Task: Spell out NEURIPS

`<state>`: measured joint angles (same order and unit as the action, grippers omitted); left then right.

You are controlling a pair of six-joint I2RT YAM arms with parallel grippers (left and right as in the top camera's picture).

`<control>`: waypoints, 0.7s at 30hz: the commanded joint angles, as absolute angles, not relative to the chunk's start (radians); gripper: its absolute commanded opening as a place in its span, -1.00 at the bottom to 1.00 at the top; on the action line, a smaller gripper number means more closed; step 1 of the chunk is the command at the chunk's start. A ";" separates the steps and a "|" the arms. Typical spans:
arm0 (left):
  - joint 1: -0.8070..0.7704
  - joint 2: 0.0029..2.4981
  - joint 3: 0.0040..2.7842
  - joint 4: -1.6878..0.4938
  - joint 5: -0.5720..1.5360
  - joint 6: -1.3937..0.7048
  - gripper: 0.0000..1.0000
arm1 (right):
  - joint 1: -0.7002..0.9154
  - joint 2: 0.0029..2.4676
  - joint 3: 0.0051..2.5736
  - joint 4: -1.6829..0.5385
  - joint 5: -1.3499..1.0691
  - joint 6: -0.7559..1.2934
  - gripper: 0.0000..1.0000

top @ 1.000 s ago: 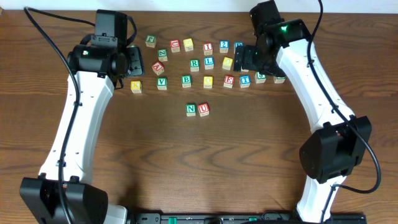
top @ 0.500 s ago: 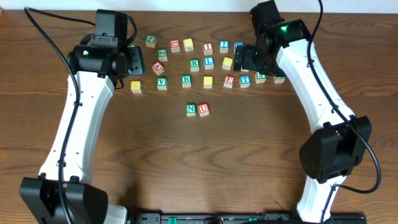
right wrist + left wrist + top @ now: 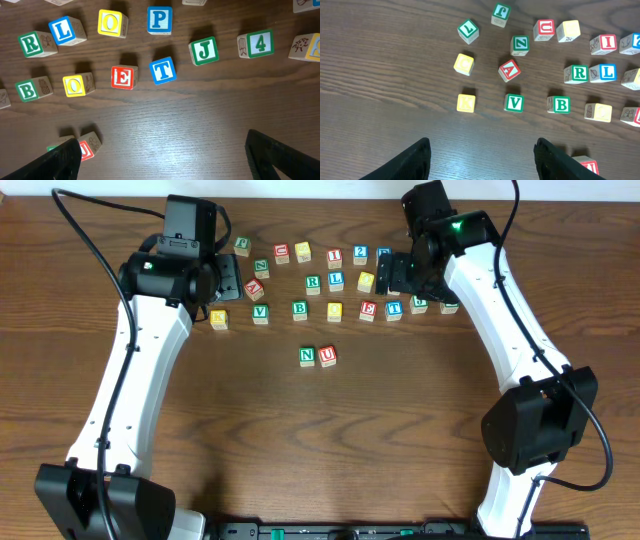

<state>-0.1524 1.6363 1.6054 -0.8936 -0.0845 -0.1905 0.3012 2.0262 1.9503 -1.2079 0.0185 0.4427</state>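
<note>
Table (image 3: 400,430): dark wood grain, both arms reaching over it from the near edge

Placed letters: a green N (image 3: 307,356) and a red U (image 3: 328,356) stand alone toward the middle of the table, side by side and touching, with the N on the left arm's side

Loose letters: the other cubes lie in rough rows toward the far edge. The red E (image 3: 124,77) sits just beside a blue T (image 3: 163,70). The green R (image 3: 34,44) is next to a blue L (image 3: 66,31). The blue P (image 3: 159,20) is one row beyond the T. The red I (image 3: 605,42) is in the farthest row, beyond the R. Several yellow-faced cubes (image 3: 77,84) lie among them; which one bears an S I cannot tell

Left gripper (image 3: 482,145): it hangs above the left end of the scatter with its jaws partly apart and nothing between them; a yellow K (image 3: 466,102) and a green V (image 3: 514,103) lie just ahead of it

Right gripper (image 3: 162,140): it hangs above the right end of the scatter with its jaws spread wide and nothing in them; the E and T lie just ahead of it
</note>
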 commanded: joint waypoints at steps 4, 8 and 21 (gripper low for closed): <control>-0.155 1.647 1.604 -0.895 -0.086 -0.204 0.30 | 0.299 2.009 1.967 -1.201 0.004 0.453 0.98; -0.155 1.647 1.604 -0.890 -0.086 -0.203 0.31 | 0.319 2.015 1.967 -1.174 -0.029 0.478 0.83; -0.155 1.647 1.578 -0.888 -0.087 -0.203 0.31 | 0.382 2.086 1.966 -1.143 -0.007 0.561 0.43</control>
